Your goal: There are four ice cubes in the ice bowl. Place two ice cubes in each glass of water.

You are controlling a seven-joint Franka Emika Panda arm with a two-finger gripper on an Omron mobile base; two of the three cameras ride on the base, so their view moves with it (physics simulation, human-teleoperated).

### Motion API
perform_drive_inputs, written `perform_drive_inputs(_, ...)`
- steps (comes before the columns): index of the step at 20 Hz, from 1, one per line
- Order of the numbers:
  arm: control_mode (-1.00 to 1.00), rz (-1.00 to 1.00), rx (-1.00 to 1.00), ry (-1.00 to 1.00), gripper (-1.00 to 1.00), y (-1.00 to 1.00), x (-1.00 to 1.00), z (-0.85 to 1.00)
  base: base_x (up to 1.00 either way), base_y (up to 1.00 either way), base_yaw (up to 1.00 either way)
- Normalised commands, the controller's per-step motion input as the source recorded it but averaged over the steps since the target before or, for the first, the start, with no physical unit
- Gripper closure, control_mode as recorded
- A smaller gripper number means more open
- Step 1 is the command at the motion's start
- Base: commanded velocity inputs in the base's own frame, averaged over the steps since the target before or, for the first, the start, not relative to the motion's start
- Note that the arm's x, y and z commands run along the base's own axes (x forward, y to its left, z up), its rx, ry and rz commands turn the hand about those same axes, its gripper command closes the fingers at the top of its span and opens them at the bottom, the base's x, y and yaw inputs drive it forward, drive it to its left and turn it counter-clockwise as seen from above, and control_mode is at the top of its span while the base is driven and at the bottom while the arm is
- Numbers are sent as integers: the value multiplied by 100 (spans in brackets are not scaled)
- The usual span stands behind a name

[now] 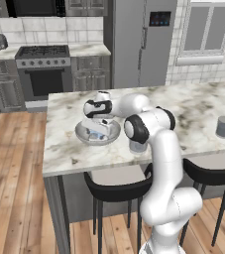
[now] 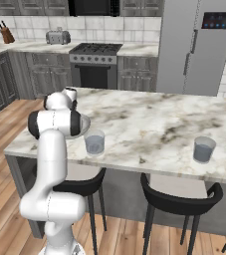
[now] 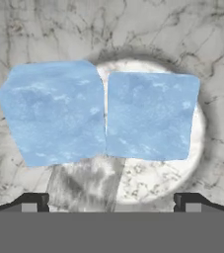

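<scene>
Floor: I see warm wooden planks (image 1: 15, 163) running under the island.
Island: my marble-topped counter (image 2: 149, 124), white with grey-brown veining.
Stools: black-backed stools (image 2: 179, 201) tucked beneath the near edge of the counter.
Back wall: pale tiles (image 2: 40, 22), dark grey cabinets (image 2: 5, 74), a stove (image 1: 43, 67) with its oven, a toaster (image 2: 57, 36), a knife block (image 2: 6, 34).
Fridge: tall steel fridge (image 1: 139, 39).
Window: white-framed window (image 1: 205, 27), to the fridge's right.

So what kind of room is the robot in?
A kitchen, it seems: there is a stove with an oven, a tall grey fridge, and a marble counter with stools.
</scene>
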Motion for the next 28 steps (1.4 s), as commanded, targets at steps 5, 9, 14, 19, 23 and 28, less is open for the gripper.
perform_drive_inputs(5,-100,0,1,2,-100,0,12,-19,0,0,0)
perform_drive_inputs(9,-100,0,1,2,100,0,2,-13,0,0,0)
perform_drive_inputs(14,-100,-1,1,4,100,0,6,-13,0,0,0)
perform_drive_inputs(19,-100,0,1,2,100,0,1,-3,0,0,0)
perform_drive_inputs(23,-100,0,0,0,100,0,0,13,0,0,0)
perform_drive_inputs(28,-100,0,0,0,100,-12,-12,44,0,0,0)
